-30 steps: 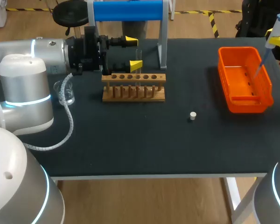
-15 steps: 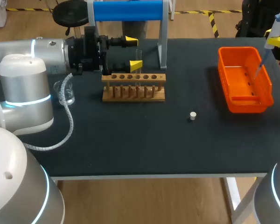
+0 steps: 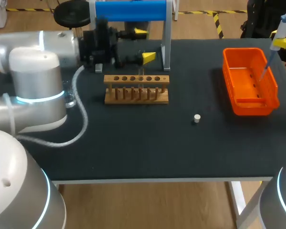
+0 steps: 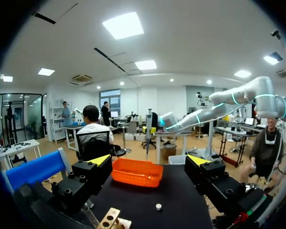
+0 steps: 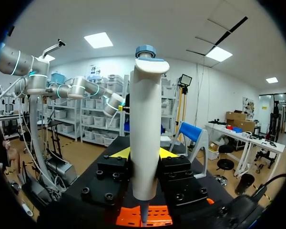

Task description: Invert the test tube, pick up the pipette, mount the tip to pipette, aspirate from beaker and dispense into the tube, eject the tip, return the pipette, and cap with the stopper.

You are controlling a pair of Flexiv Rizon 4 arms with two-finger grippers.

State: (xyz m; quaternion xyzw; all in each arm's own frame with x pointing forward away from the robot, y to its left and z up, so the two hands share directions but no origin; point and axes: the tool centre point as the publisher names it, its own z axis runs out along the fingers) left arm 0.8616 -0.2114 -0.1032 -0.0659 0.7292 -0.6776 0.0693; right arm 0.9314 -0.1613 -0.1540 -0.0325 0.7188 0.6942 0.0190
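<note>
Stopper (image 3: 196, 118) is lying alone on the black table (image 3: 133, 143), in front of the wooden rack (image 3: 136, 95). Just behind the rack, the left gripper (image 3: 145, 45) is hovering with its fingers apart around nothing. Farther off, the right gripper (image 3: 280, 42) is clamping the pipette (image 3: 285, 24) above the orange basket (image 3: 229, 67).
</note>
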